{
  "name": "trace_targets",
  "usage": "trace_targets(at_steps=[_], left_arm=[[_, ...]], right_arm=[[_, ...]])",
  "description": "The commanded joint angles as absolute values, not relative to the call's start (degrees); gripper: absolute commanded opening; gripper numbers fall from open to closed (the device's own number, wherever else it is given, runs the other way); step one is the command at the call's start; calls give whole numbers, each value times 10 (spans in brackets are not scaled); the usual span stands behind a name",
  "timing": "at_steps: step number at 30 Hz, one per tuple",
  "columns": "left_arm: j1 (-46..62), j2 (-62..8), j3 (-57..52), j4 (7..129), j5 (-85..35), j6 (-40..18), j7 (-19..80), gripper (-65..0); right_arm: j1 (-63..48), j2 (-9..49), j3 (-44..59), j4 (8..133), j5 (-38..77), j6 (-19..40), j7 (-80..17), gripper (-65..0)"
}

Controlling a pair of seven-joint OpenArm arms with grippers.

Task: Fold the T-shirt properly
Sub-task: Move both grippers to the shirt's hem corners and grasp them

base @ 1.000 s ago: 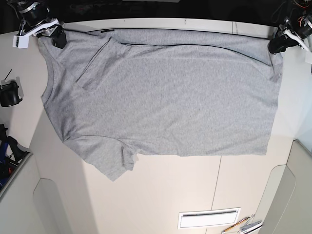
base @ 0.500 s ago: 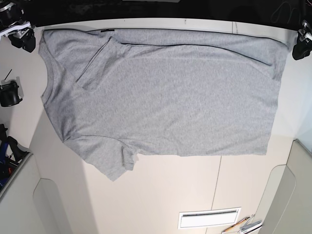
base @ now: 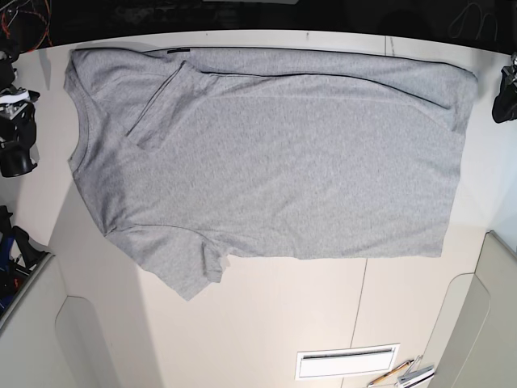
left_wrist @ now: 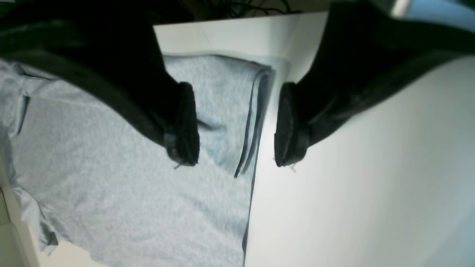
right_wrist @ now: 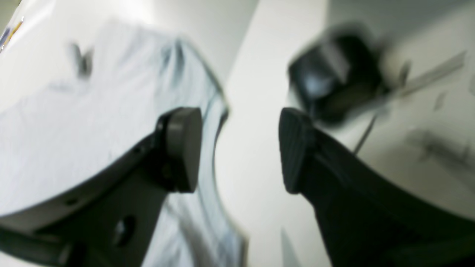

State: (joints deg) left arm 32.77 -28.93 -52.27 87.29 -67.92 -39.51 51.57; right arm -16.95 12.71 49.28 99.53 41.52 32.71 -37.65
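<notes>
Grey cotton: one T-shirt, spread flat on the white table, plain side up, collar to the left of the base view, hem to the right. Its far edge is folded over along the far side of the table, and one sleeve lies folded onto the chest near the far left corner. The other sleeve sticks out toward the near side.

Left gripper: I see it at the far right edge of the base view, just off the shirt's hem corner and clear of the cloth. From its wrist camera, the jaws stand wide apart with nothing between them. One pad hangs over the shirt, the other over bare table, and the folded hem edge runs under the gap. Whether either pad touches the cloth, I cannot tell.

Right gripper: at the far left edge of the base view, off the collar side of the shirt, apart from it. The wrist picture is blurred, but I can make out both pads well separated and holding nothing. The shirt's edge lies below the left pad. A dark round object sits on the table beyond the other pad; I cannot identify it.
</notes>
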Motion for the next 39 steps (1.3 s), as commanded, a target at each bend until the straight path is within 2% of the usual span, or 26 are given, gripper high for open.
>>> trace_targets(at_steps=[1, 3, 6, 10, 13, 17, 21, 24, 33, 39], left_arm=[[322, -305, -529, 882, -687, -400, 505, -287], [304, -307, -529, 882, -683, -400, 504, -281], [278, -307, -527, 882, -683, -400, 504, -220], [254, -307, -515, 882, -681, -400, 504, -213], [243, -307, -506, 882, -674, -400, 503, -213], [228, -307, -505, 882, -652, -400, 488, -213], [227, -307, -500, 882, -637, -400, 462, -209], [207, -307, -482, 882, -614, -400, 454, -183], [113, -307, -357, 865, -476, -400, 399, -183], [27, -317, -291, 754, -427, -400, 353, -183]], right_arm=[[-153, 143, 491, 1005, 417, 325, -363, -316], [-120, 151, 479, 1005, 400, 321, -362, -316], [-74, 159, 444, 1001, 367, 312, -360, -316], [-19, 166, 379, 962, 296, 291, -329, -315], [31, 168, 334, 900, 258, 287, -312, -313], [104, 171, 296, 790, 227, 287, -286, -211], [166, 174, 282, 682, 197, 287, -252, -205], [204, 174, 277, 611, 197, 291, -239, -205], [233, 173, 226, 532, 163, 293, -223, -205], [231, 173, 225, 532, 163, 292, -223, -205]])
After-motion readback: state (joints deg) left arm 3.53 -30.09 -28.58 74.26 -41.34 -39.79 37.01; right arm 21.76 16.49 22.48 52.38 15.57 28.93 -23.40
